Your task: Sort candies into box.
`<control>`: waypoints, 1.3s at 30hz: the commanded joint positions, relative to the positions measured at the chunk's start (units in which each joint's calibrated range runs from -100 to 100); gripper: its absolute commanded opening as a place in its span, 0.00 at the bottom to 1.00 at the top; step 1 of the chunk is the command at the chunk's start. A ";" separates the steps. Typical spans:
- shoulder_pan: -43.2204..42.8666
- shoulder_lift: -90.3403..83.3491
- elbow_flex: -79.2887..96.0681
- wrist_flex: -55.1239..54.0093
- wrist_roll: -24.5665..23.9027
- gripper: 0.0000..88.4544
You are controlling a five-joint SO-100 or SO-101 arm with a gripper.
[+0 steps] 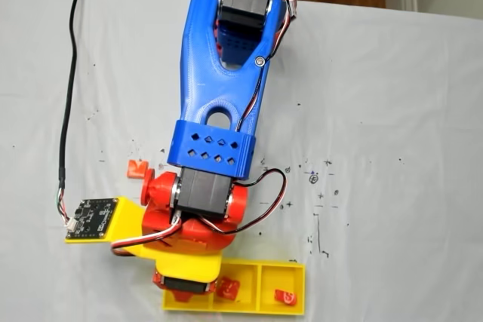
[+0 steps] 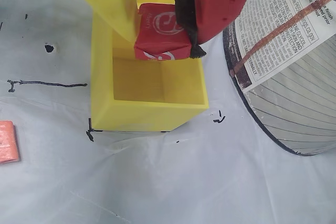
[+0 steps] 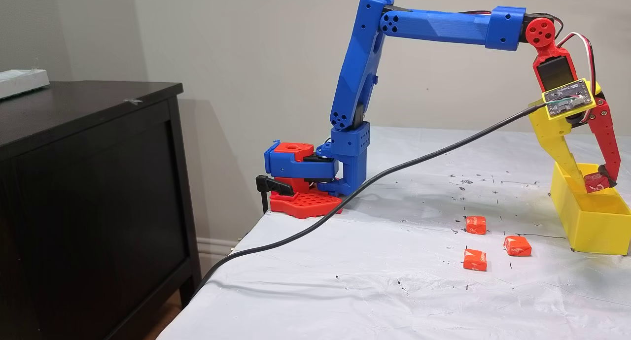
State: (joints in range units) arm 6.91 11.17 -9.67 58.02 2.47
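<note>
My gripper (image 2: 160,38) is shut on a red candy (image 2: 157,22) with white markings, held between the yellow finger and the red padded finger. It hangs just above the end compartment of the yellow box (image 2: 147,111). The side fixed view shows the same grip (image 3: 595,182) over the box (image 3: 589,221). From above, the box (image 1: 294,308) holds one candy (image 1: 228,287) in its middle compartment and another (image 1: 284,296) in the right one. Three orange candies (image 3: 475,224) (image 3: 517,246) (image 3: 474,259) lie loose on the white cloth.
A shiny cylinder with a printed label (image 2: 283,66) stands close to the right of the box. A black cable (image 3: 345,202) trails across the table to the wrist. A dark cabinet (image 3: 88,182) stands beyond the table's left edge. From above, one of the loose candies shows by the arm.
</note>
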 commanded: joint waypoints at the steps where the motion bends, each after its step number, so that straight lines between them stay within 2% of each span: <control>1: -1.20 -1.75 -3.67 -1.24 0.63 0.00; 3: -1.20 -0.48 -5.49 -0.42 0.98 0.01; 4: -1.29 0.28 -6.49 0.56 1.07 0.08; 7: -1.29 1.39 -7.49 1.71 1.12 0.18; 14: -1.29 1.22 -7.13 2.36 1.12 0.31; 22: -1.29 -0.23 -6.22 3.34 1.61 0.25; 23: -1.29 -0.65 -6.13 3.75 1.86 0.21; 25: -1.11 -2.60 -5.85 5.72 2.39 0.01; 31: -0.29 -8.37 -1.58 8.17 3.81 0.00; 39: 0.07 -20.07 14.08 12.18 9.38 0.00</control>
State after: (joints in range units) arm 6.59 2.45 -1.45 68.89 8.91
